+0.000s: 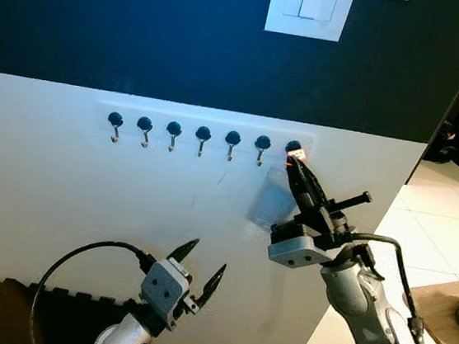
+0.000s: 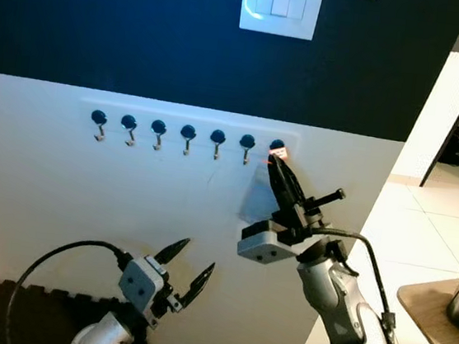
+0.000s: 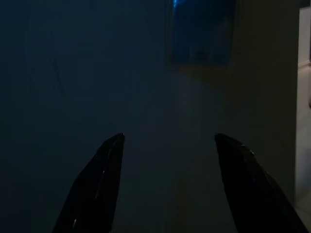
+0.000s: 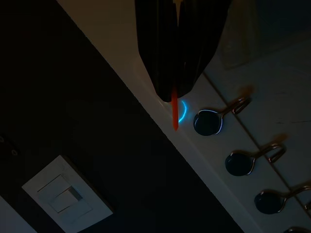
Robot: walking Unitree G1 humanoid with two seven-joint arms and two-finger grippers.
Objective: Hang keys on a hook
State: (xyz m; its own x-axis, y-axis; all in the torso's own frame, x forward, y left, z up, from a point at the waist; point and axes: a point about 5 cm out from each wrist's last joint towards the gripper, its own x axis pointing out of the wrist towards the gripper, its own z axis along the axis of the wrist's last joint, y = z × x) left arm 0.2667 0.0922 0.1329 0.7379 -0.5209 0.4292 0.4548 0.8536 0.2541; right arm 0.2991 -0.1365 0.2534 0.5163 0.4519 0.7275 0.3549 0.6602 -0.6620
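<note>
I have the right gripper (image 1: pixel 298 161) raised to the white wall panel, its tip at the rightmost hook (image 1: pixel 293 147) of the row of hooks (image 1: pixel 203 135). Its two black fingers are pressed together on a thin orange tag (image 4: pixel 174 110), and in the right wrist view that tag pokes out past the fingertips, just beside the nearest dark knob. I take the tag to be part of the keys, though the key itself is hidden between the fingers and I cannot make it out. A pale translucent blur (image 1: pixel 275 197) hangs beside the gripper, against the wall below the hooks; I cannot tell what it is.

The row has seven dark round knobs, each with a small metal hook under it, mounted on a white strip just below the edge where the dark blue upper wall (image 1: pixel 147 21) begins. A white light switch (image 1: pixel 309 8) sits on the dark wall above the hooks.

My left gripper (image 1: pixel 200 270) hangs low in front of the white panel, well apart from the hooks, with its fingers spread and nothing between them. The left wrist view is very dark; I see its two fingertips (image 3: pixel 92 189) apart.

A tiled floor (image 1: pixel 439 229) lies off to the right.
</note>
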